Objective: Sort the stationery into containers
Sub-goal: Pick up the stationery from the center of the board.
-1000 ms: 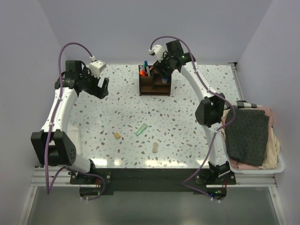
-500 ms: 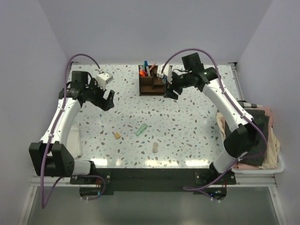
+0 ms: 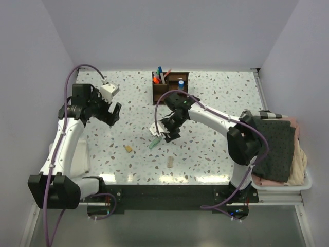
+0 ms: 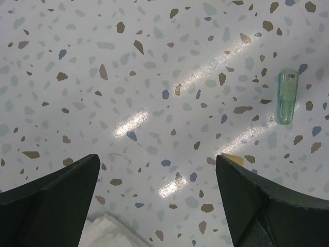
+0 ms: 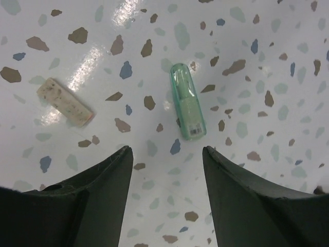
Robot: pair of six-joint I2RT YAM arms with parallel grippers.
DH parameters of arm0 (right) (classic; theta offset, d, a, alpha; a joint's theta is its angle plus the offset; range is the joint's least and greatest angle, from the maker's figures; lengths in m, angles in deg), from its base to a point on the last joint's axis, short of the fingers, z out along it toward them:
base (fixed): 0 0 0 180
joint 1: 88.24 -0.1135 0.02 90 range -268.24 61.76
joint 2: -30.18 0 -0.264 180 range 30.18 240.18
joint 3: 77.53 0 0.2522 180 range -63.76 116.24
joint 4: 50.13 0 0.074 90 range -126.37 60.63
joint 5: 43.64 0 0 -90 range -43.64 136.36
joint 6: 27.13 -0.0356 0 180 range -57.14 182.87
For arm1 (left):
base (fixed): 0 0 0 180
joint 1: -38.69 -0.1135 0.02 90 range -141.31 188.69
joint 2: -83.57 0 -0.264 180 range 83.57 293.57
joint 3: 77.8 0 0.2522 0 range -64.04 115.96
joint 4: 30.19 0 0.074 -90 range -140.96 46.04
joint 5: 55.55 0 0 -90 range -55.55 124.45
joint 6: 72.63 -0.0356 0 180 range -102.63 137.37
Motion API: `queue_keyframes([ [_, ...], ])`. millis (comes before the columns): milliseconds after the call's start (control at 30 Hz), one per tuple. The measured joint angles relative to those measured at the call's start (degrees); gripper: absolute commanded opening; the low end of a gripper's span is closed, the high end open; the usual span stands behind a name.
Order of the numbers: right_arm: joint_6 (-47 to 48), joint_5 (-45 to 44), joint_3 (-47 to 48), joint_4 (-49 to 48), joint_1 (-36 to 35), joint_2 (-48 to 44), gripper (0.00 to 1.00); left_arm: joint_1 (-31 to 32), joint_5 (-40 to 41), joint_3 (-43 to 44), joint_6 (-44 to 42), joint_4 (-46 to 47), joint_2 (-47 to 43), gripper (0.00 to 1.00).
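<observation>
On the table (image 3: 216, 103) the box (image 3: 169, 93) stands at the far side with pens (image 3: 160, 76) and a blue-capped piece (image 3: 181, 84) upright in its compartments. A heap of cloths (image 3: 272, 149) lies well to its right, past the table's edge. The right arm reaches across to a spot in front of the box, where the right gripper (image 3: 163, 131) hangs low over the table, jaws apart with nothing between them. The left gripper (image 3: 110, 110), out to the box's left, is spread wide and likewise holds nothing. The green marker (image 3: 155, 142) lies flat in front of the box, just past the right gripper's fingertips on the side away from the box. In the right wrist view it sits ahead of the gap, slightly toward the right-hand finger. Its long axis runs nearly along the line of reach, so the fingers would close across its narrow width. The right arm is plainly the nearer one, and I judge the coming move to be a short advance and drop over the marker. Farther from the box than the marker lie a tan eraser (image 3: 128, 148), to the front-left, and a pale eraser (image 3: 169, 162), straight in front. The block beside the marker in the right wrist view is probably the pale one, though I cannot be sure.
</observation>
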Motion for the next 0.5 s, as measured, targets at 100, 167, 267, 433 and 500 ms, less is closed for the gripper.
queue_keyframes([
  [100, 2.6, 0.0, 0.2, -2.0, -1.4, 2.0, 0.61, -0.2, 0.8, -1.6, -0.4, -0.8, -2.1, 1.00],
  [167, 3.6, 0.0, 1.3, -2.4, -1.7, 4.5, 0.61, -0.8, 1.0, -2.5, -0.7, -1.3, -3.4, 1.00],
  [267, 4.7, -0.3, 3.8, -3.1, -1.9, 8.9, 0.61, -1.9, 1.2, -3.5, -0.8, -1.9, -4.4, 1.00],
  [433, 5.8, -1.7, 8.5, -2.8, -2.0, 15.3, 0.60, -2.4, 1.3, -3.9, -0.9, -2.1, -4.7, 1.00],
  [500, 6.3, -2.2, 10.1, -2.4, -2.0, 16.9, 0.59, -2.6, 1.3, -3.9, -0.9, -2.1, -4.8, 1.00],
])
